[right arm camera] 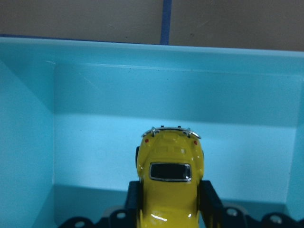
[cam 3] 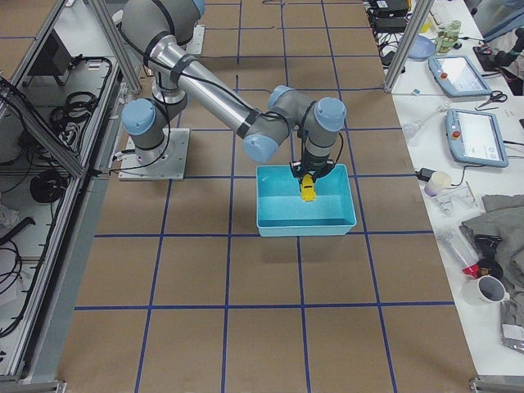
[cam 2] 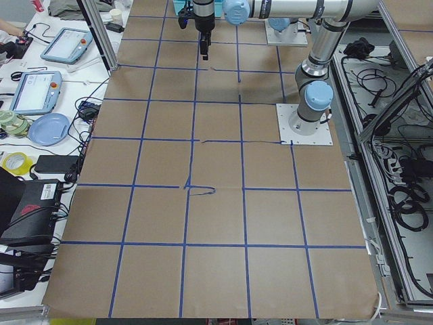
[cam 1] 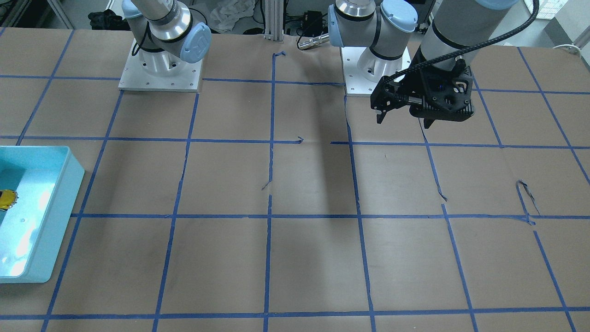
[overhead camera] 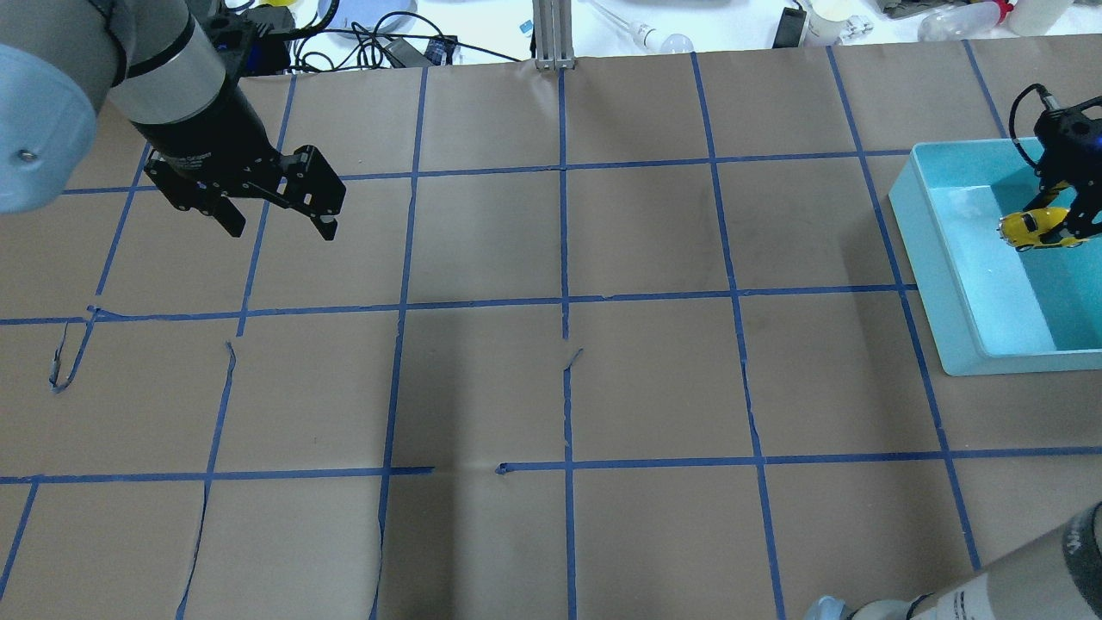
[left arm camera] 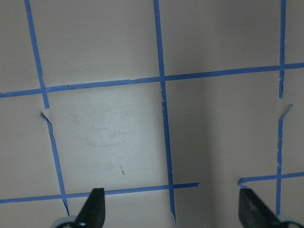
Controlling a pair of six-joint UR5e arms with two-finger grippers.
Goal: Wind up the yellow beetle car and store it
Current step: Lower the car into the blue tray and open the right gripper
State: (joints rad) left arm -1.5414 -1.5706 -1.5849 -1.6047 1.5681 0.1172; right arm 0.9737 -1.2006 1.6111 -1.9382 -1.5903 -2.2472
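The yellow beetle car is small and glossy, with dark windows. It is held between the fingers of my right gripper above the light-blue bin at the table's right side. In the right wrist view the car's rear points away from the camera, with a black finger pressed against each side. Its wheels do not touch the bin floor. The car also shows in the front-facing view and the exterior right view. My left gripper is open and empty above the table's left side.
The table is covered in brown paper with a blue tape grid, torn in places. The bin holds nothing. Cables and clutter lie beyond the far table edge. Under the left gripper there is only bare paper.
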